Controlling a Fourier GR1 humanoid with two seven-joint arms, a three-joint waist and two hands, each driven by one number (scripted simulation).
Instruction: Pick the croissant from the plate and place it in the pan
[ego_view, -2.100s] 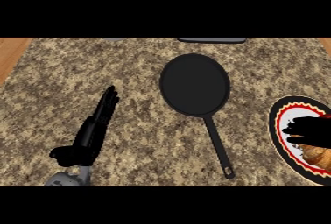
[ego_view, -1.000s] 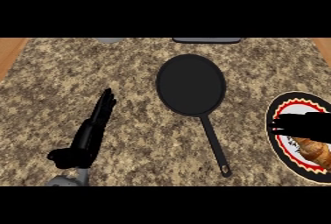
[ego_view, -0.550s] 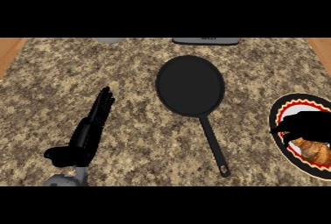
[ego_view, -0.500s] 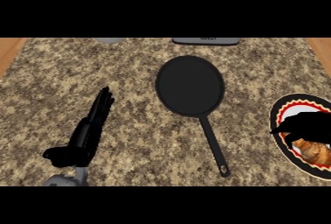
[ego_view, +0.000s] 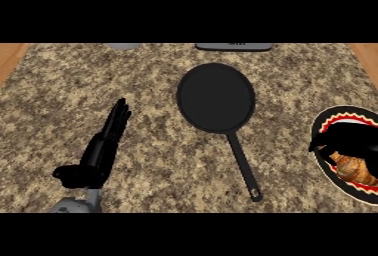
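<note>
A golden croissant (ego_view: 356, 169) lies on a black plate with a red and white rim (ego_view: 325, 118) at the counter's right edge. My right hand (ego_view: 347, 140) lies over the croissant's far end. Its fingers are curled down on the croissant, and the thumb hangs at the left side. The croissant's upper part is hidden under the hand. A black frying pan (ego_view: 216, 97) sits in the middle of the counter, and its handle (ego_view: 244, 167) points toward me. My left hand (ego_view: 103, 145) rests open at the lower left, its fingers straight and pointing away.
A grey round object (ego_view: 122, 46) and a grey flat appliance (ego_view: 232, 46) sit at the counter's far edge. Wooden strips show at the far left and far right corners. Speckled counter (ego_view: 155, 165) lies between the pan handle and my left hand.
My right hand has settled lower onto the croissant and its fingers have curled in. The left hand and the pan have not moved.
</note>
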